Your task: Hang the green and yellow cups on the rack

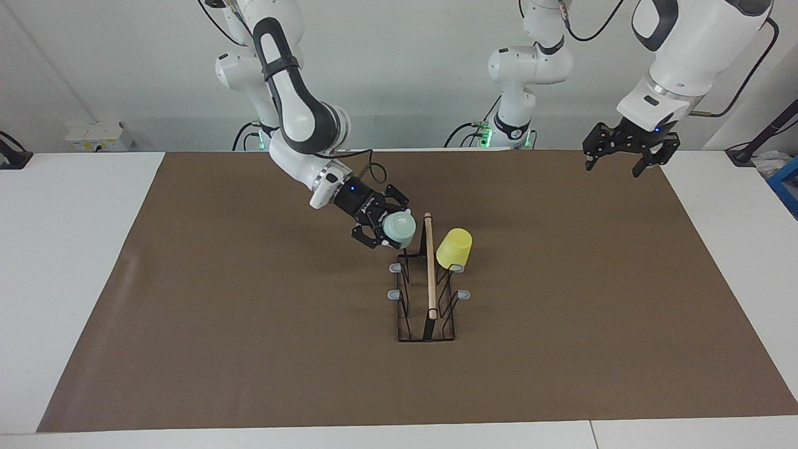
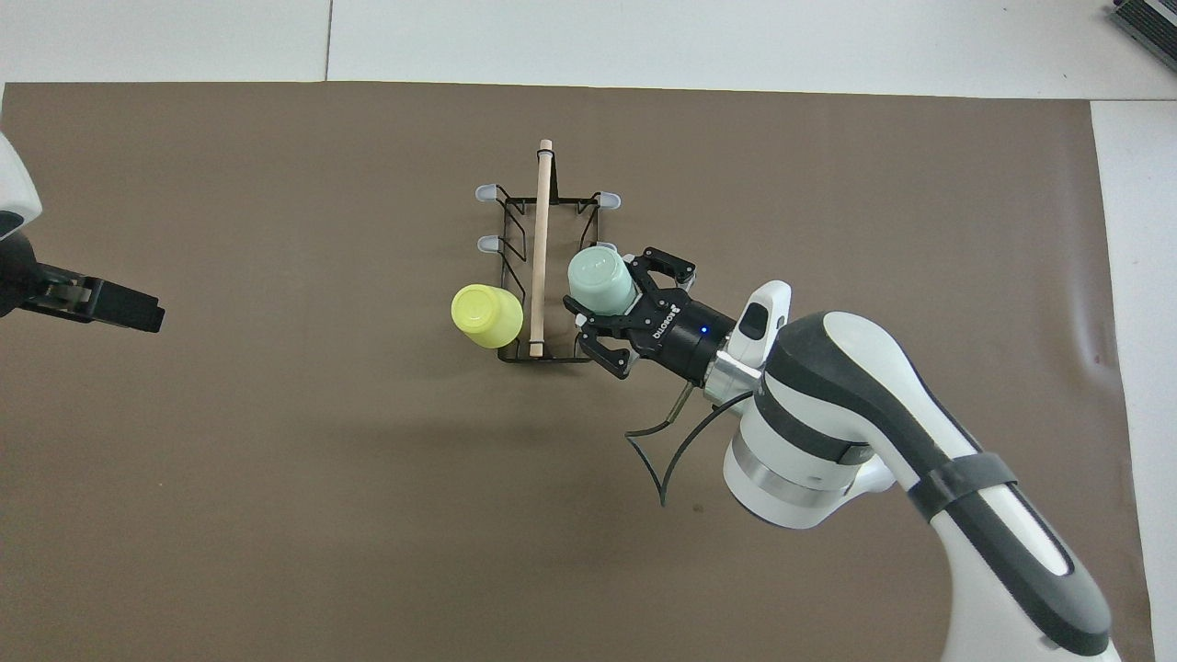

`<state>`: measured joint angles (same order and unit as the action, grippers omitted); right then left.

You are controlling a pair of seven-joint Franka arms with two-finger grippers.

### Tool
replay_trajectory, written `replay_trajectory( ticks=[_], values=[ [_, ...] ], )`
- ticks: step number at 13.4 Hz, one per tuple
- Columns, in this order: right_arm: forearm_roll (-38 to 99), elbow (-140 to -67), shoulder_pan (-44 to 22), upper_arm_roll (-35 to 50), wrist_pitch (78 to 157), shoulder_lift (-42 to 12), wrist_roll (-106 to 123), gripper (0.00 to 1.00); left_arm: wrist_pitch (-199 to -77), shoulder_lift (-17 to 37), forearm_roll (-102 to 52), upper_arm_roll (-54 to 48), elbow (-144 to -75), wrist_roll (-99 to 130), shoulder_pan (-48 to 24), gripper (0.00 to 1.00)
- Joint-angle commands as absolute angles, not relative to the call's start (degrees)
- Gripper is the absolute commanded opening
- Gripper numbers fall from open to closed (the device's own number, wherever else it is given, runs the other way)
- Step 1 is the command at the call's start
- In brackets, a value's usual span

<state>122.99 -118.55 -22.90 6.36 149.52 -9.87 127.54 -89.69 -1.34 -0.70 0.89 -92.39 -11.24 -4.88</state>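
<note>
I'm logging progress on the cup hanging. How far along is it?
Done: the yellow cup hangs upturned on a prong of the rack, on the side toward the left arm. In hand: the right end effector holds the green cup over the rack's other side, at the end nearest the robots. Left: seating it on a prong and letting go. The left end effector waits open, off by the mat's corner.
</note>
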Motion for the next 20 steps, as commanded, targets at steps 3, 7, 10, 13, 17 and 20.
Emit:
replay_trajectory(
  ticks=[3,7,10,13,17,20],
  values=[
    [125.42,-117.95,-22.06,6.5,146.78,-11.34,130.78,0.59,-88.86,-1.85,-1.23,0.88,-92.46,-10.72,-4.83,1.0],
    [127.09,-118.21,-22.15,6.42,146.08,-12.04,132.36,0.59,-88.86,-1.85,-1.23,0.88,-92.46,-10.72,-4.83,1.0],
    [127.26,-118.3,-22.15,6.42,145.99,-12.04,132.36,0.64,-88.86,-1.85,-1.23,0.88,-92.46,-10.72,-4.83,1.0],
    [127.35,-118.3,-22.06,6.42,146.07,-12.04,132.28,1.0,-88.86,-1.85,-1.23,0.88,-92.46,-10.72,-4.83,1.0],
    [127.35,-118.3,-22.06,6.42,146.07,-11.95,132.28,1.0,-88.86,-1.93,-1.23,0.88,-92.46,-10.72,-4.83,1.0],
    [127.44,-118.3,-22.06,6.42,146.07,-11.95,132.28,1.0,-88.86,-1.93,-1.23,0.88,-92.46,-10.72,-4.83,1.0]
  ],
)
